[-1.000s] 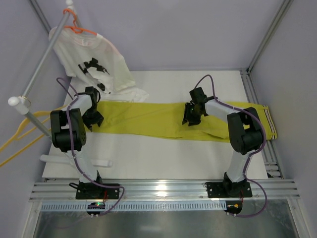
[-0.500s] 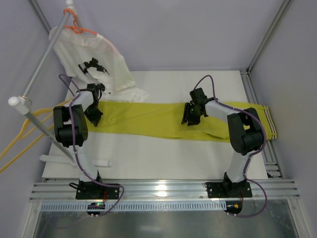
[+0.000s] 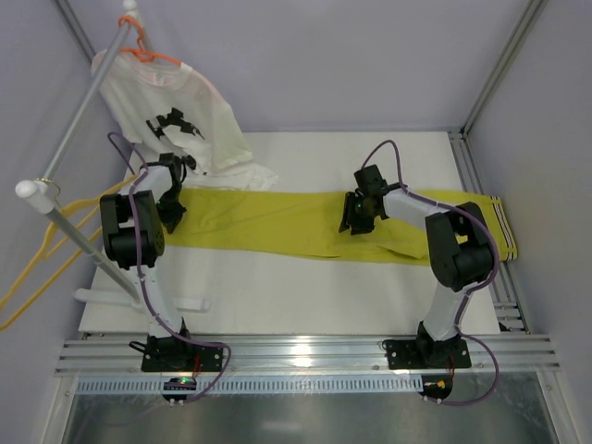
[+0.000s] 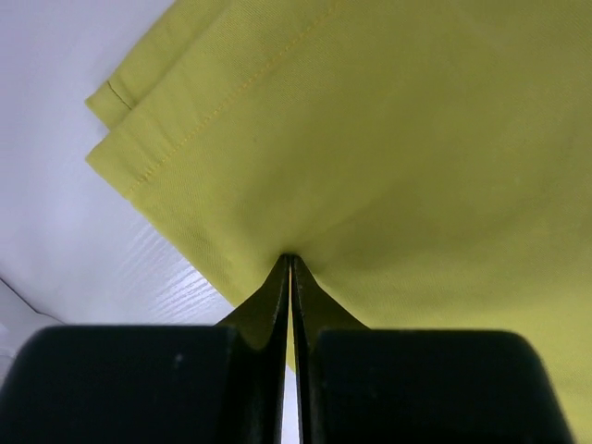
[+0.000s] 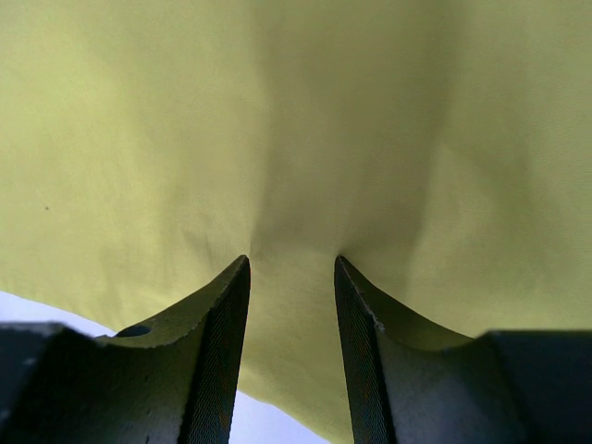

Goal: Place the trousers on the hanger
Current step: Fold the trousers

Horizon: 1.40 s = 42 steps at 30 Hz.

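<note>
Step in hand: as I judge it, taking up the hemmed left end of the trousers (image 3: 287, 222) so it can be carried to the hanger (image 3: 57, 232).
Left tool (image 4: 291, 261): clenched on the cloth just inside the hem, jaws pressed flat together.
Right tool (image 5: 291, 264): jaws part way apart, with cloth puckered at the tips. Whether it truly grips, I cannot tell.
Doing it well: hold both stacked layers in the pinch, raise slowly, and let the middle follow without dragging.
Trousers: stretched flat across the table (image 3: 305, 287), striped end at the right.
Hanger: reaching over the table's left edge, close to the trousers' left end.
Cloth: matte yellow-green weave, limp, with stitched hems and two offset corners.
Hanger shape: thin and yellow; likely slippery.
Hazard: the white T-shirt (image 3: 180, 116) hangs near the trousers' far edge.
</note>
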{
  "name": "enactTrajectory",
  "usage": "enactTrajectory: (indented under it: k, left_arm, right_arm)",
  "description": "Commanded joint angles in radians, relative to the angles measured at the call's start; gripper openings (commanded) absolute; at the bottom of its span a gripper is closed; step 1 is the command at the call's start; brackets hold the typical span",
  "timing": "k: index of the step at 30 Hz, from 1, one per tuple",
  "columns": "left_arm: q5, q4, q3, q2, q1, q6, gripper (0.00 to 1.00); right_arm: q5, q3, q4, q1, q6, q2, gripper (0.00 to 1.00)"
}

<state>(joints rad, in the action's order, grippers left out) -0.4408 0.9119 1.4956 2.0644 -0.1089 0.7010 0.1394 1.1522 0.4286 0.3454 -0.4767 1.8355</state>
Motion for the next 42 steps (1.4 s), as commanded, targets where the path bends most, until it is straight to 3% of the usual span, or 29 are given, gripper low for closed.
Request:
enactTrajectory:
  k: [1,4,8,13,20,22,26,31,34,37,42]
  left_arm:
    - [-0.061,0.005,0.006,-0.015,-0.011,-0.006,0.01]
    - [-0.087,0.036,-0.014,-0.079,0.05,0.011,0.17]
    - [-0.064,0.025,-0.081,-0.157,0.165,0.038,0.3]
    - [-0.013,-0.004,-0.13,-0.234,0.276,0.026,0.35]
    - [0.132,-0.111,-0.12,-0.332,0.475,-0.027,0.39]
    - [0.235,-0.154,-0.115,-0.326,0.503,-0.046,0.4]
    - [0.3,-0.16,-0.057,-0.235,0.523,-0.057,0.4]
    - [0.347,-0.116,0.026,-0.13,0.523,-0.072,0.4]
    - [0.353,-0.107,0.038,-0.084,0.522,-0.067,0.4]
    - [0.349,-0.103,0.041,-0.04,0.508,-0.055,0.4]
    - [0.358,-0.088,0.023,0.003,0.489,-0.041,0.38]
  right_arm:
    - [-0.06,-0.016,0.038,0.004,0.009,-0.061,0.45]
    - [-0.076,0.004,0.071,0.004,-0.025,-0.116,0.46]
    - [-0.205,0.07,0.255,0.003,-0.17,-0.145,0.45]
    - [-0.291,-0.002,0.332,0.003,-0.345,-0.26,0.43]
    - [-0.425,-0.152,0.456,-0.037,-0.477,-0.447,0.33]
    - [-0.435,-0.198,0.464,-0.074,-0.479,-0.501,0.29]
    - [-0.446,-0.304,0.483,-0.111,-0.502,-0.591,0.21]
    - [-0.442,-0.431,0.426,-0.134,-0.488,-0.734,0.13]
    - [-0.411,-0.517,0.328,-0.137,-0.494,-0.774,0.13]
    - [-0.425,-0.574,0.204,-0.137,-0.474,-0.808,0.23]
    - [-0.494,-0.603,0.079,-0.148,-0.49,-0.838,0.3]
